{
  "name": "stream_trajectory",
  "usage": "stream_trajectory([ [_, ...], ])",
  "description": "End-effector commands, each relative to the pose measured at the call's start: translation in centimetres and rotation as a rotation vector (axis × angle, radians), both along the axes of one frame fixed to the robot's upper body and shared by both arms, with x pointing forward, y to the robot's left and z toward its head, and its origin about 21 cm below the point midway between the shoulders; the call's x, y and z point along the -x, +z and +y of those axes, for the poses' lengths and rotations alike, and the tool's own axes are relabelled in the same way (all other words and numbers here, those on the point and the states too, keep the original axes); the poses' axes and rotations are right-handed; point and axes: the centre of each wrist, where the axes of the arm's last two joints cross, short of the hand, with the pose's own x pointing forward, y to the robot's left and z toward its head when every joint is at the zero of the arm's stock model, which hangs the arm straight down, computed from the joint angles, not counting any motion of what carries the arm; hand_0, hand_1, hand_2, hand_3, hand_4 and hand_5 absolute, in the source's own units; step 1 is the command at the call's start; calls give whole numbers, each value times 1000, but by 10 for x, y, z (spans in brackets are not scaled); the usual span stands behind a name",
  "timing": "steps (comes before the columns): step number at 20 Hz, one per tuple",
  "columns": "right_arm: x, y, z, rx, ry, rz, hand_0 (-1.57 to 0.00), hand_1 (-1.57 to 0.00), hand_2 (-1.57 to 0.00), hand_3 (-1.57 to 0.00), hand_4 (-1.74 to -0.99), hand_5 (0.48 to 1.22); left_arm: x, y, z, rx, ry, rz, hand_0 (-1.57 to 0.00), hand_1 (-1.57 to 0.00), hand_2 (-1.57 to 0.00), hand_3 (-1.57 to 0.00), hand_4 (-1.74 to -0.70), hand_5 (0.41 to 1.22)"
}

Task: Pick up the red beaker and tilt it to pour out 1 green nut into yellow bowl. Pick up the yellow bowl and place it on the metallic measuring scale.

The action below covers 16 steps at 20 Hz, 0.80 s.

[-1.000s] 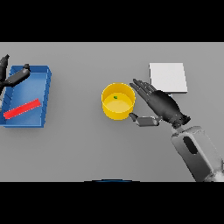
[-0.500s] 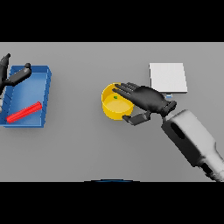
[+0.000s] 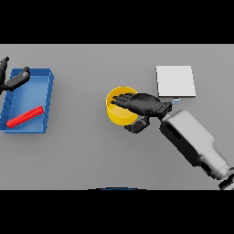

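Fingers of my right hand point(image 3: 145, 104) now reach over the yellow bowl point(image 3: 119, 117), where earlier they were beside its right rim and clear of it. They lie fairly straight across the open top, with the thumb point(image 3: 137, 127) tucked under at the near right of the wall. I read that as a grasp being set up, not one made: nothing shows the fingers curled tight on the rim, so I count the hand as open and resting over the bowl (the palm hides most of the inside, and I cannot tell whether a green nut is in there). That puts me on the second half of the job, lifting the bowl.

Left of that, well apart, the blue tray point(image 3: 46, 103) holds a red bar-shaped thing point(image 3: 25, 116) lying flat and slanted in its near half. It looks like the only red object about, though it reads poorly as a beaker.

My left hand point(image 3: 13, 80) sits idle at the tray's far left corner, fingers relaxed and holding nothing.

Farther off on the right, the pale square plate point(image 3: 176, 81) I take for the measuring scale lies bare, just beyond my right wrist.
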Motion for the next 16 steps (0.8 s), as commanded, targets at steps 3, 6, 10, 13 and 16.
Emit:
stream_trajectory([
  [3, -3, -6, 5, 50, 4, 16, 1, 1, 1, 1, -1300, 671, 0, -1, -1, 0, 10, -1, 1, 1, 1, 1, -799, 737],
  [6, -3, -5, 9, 91, 28, 33, 1, 1, 1, 1, -1307, 690, -2, 5, 1, -8, 13, -5, 1, 1, 1, 1, -797, 735],
  [10, -7, -5, 14, 126, 9, 29, 1, -10, -30, -49, -1321, 756, -1, 6, -1, -9, 0, -13, 1, 1, 1, 1, -792, 727],
  [13, -5, -7, 16, 155, 31, 25, -258, -236, -233, -249, -1387, 900, -1, 2, -1, -2, 3, -12, 1, 1, 1, 1, -793, 722],
  [16, -3, -8, 15, 170, 47, 55, -891, -846, -814, -594, -1534, 1057, 0, 4, 0, -2, 8, -18, 1, 1, 1, 1, -796, 726],
])
